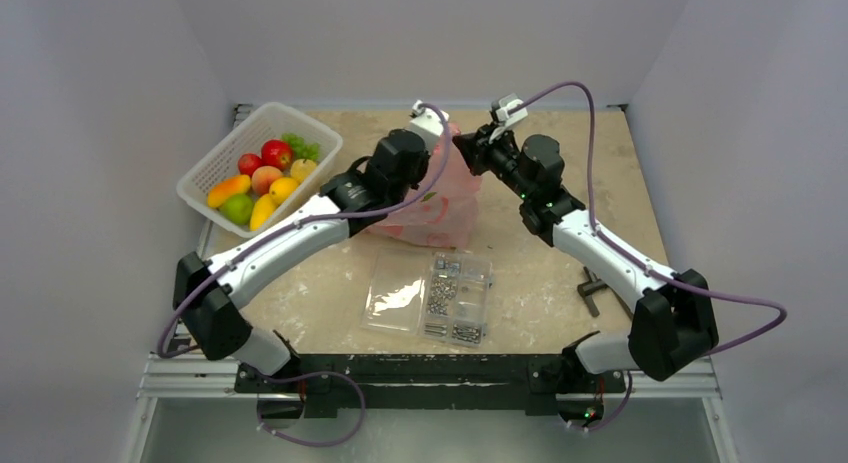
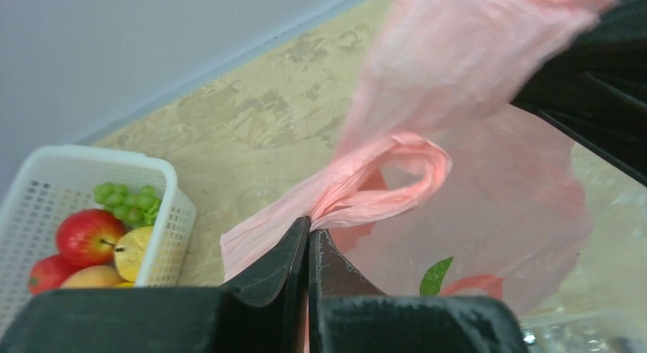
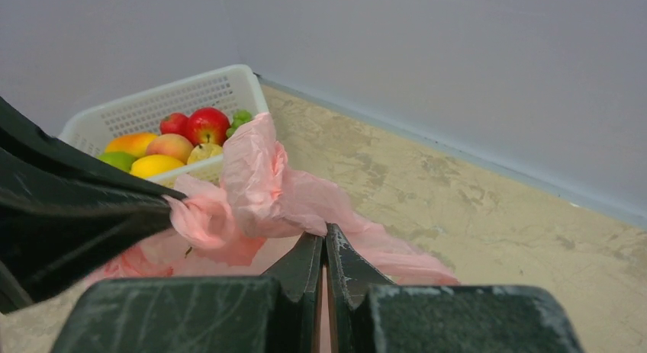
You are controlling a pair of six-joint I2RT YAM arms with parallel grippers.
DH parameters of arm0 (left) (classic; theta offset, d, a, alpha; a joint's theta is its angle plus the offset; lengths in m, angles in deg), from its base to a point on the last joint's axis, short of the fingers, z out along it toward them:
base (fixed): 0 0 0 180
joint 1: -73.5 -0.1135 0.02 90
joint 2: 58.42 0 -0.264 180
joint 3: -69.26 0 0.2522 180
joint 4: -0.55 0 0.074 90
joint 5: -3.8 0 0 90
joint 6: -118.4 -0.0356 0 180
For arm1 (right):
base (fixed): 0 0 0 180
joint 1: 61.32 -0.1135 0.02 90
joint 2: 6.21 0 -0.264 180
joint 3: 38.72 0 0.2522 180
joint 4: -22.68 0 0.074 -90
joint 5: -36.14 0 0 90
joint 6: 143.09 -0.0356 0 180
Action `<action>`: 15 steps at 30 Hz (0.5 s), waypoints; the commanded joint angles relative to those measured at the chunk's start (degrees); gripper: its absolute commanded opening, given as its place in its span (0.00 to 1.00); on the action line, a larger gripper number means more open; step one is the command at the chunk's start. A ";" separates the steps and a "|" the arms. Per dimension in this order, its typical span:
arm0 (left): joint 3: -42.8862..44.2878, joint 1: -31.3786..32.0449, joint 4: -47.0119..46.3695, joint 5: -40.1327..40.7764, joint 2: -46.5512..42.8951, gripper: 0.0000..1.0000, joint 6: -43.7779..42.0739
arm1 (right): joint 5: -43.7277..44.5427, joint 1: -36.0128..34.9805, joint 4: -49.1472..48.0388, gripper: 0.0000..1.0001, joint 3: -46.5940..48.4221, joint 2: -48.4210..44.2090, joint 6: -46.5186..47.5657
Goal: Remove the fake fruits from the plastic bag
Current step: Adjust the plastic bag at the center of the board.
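The pink plastic bag (image 1: 447,205) stands at the back middle of the table, its top pulled up between both arms. My left gripper (image 2: 309,225) is shut on one twisted loop handle (image 2: 397,174) of the plastic bag (image 2: 488,208). My right gripper (image 3: 324,235) is shut on the bag's crumpled pink film (image 3: 267,185) on the other side. From above, the left gripper (image 1: 440,133) and right gripper (image 1: 468,146) meet at the bag's top. Several fake fruits (image 1: 262,178) lie in a basket. What the bag holds is hidden by its film.
A white mesh basket (image 1: 215,168) with red, orange, yellow and green fruits sits at the back left. A flat clear case of metal screws (image 1: 457,298) lies in front of the bag, a clear sheet (image 1: 393,291) beside it. A black tool (image 1: 590,288) lies by the right arm.
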 commanded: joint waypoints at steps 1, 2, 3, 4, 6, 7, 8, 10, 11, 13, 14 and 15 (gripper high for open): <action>-3.48 -5.86 -1.42 -8.75 -10.84 0.00 14.82 | 1.64 -0.28 -3.22 0.00 0.08 -2.34 -3.18; -5.01 -7.95 -2.02 -11.64 -12.23 0.00 18.25 | 2.23 -0.27 -3.13 0.00 0.00 -2.81 -3.82; -6.39 -10.09 -2.83 -13.85 -13.64 0.00 21.74 | 2.65 -0.29 -2.97 0.00 -0.01 -3.30 -4.15; -7.37 -12.29 -3.78 -16.05 -14.65 0.00 24.90 | 3.31 -0.29 -2.85 0.00 -0.08 -3.75 -4.45; -8.04 -15.51 -5.17 -19.29 -15.62 0.00 29.38 | 5.62 -0.18 -2.34 0.00 -0.04 -4.59 -4.96; -7.24 -16.87 -4.67 -19.68 -15.53 0.00 31.00 | 6.39 -0.19 -2.22 0.00 -0.01 -4.87 -5.14; -6.26 -17.93 -3.75 -19.97 -15.17 0.00 32.90 | 6.86 -0.15 -2.27 0.00 0.03 -4.99 -5.21; -3.86 -20.88 -2.71 -22.11 -14.18 0.00 37.13 | 7.72 0.06 -1.82 0.00 0.81 -4.85 -5.28; -2.55 -22.46 -2.52 -23.41 -13.35 0.00 39.18 | 8.49 0.26 -0.59 0.00 1.94 -4.29 -5.25; 0.59 -25.02 -2.36 -25.57 -11.05 0.00 42.33 | 9.88 1.00 3.19 0.00 5.15 -2.97 -5.07; 2.65 -26.23 -1.76 -26.66 -9.49 0.00 43.32 | 10.08 1.62 4.67 0.00 6.76 -2.15 -4.91; 5.20 -27.58 -1.22 -27.87 -7.85 0.00 43.82 | 10.09 2.51 5.75 0.00 8.13 -1.36 -5.09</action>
